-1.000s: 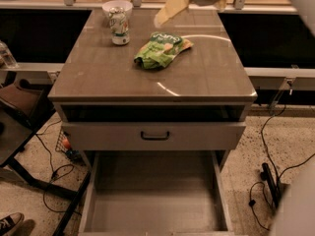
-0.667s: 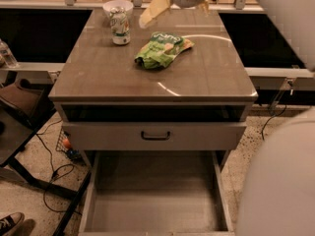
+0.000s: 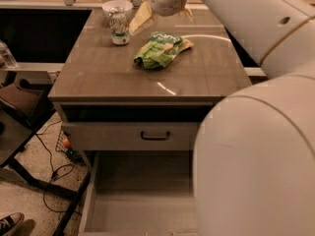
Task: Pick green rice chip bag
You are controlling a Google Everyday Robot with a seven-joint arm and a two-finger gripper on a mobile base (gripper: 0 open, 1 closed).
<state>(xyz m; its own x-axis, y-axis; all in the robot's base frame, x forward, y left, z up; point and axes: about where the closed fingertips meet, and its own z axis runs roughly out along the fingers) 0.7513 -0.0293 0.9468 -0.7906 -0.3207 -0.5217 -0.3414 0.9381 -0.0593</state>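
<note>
The green rice chip bag (image 3: 162, 49) lies crumpled on the brown cabinet top (image 3: 108, 77), right of centre toward the back. It is bright green with white lettering and tan chip pictures. My gripper (image 3: 164, 17) hangs just behind and above the bag, its tan fingers (image 3: 140, 17) spread apart to either side and empty. The white arm fills the right side of the view and hides the cabinet's right edge.
An upright green-and-white can (image 3: 118, 26) stands left of the bag, with a white bowl (image 3: 117, 6) behind it. Below the top is a closed drawer with a handle (image 3: 155, 135) and an open bottom drawer (image 3: 138, 200). A chair (image 3: 15, 102) and cables (image 3: 49, 181) are at the left.
The arm has swung left and toward the camera and now fills the right side. The gripper moved left from the back right to above the bag's far edge. The bag has not moved.
</note>
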